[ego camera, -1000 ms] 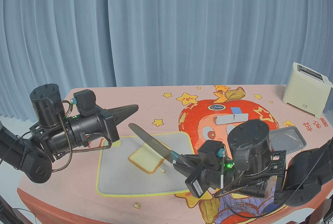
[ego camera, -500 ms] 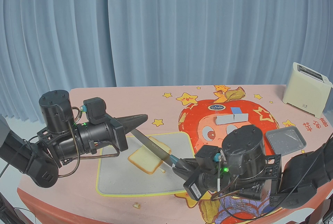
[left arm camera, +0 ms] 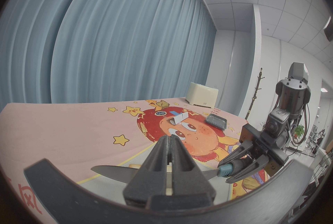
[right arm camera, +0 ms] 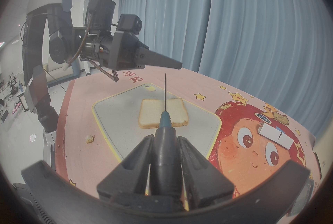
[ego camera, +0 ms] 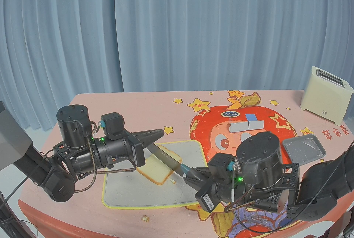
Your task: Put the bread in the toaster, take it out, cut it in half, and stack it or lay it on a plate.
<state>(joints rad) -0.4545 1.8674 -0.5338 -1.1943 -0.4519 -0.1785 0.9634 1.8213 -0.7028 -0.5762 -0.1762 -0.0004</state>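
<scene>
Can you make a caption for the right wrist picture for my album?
Right hand holds a knife across the bread on the cutting board, left hand nearby.

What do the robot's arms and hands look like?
The left arm and right arm are black, made of round, drum-like joints with thin black cables looping along them and a tiny green light each. The left hand and right hand are black wedges with two fingers tapering to points. A white label sits near the right wrist.

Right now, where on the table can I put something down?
Bare pink tabletop between the curtain and the grey yellow-edged cutting board; the board's near half. Crowded over the square bread slice, where the steel knife, left gripper and right gripper meet.
</scene>
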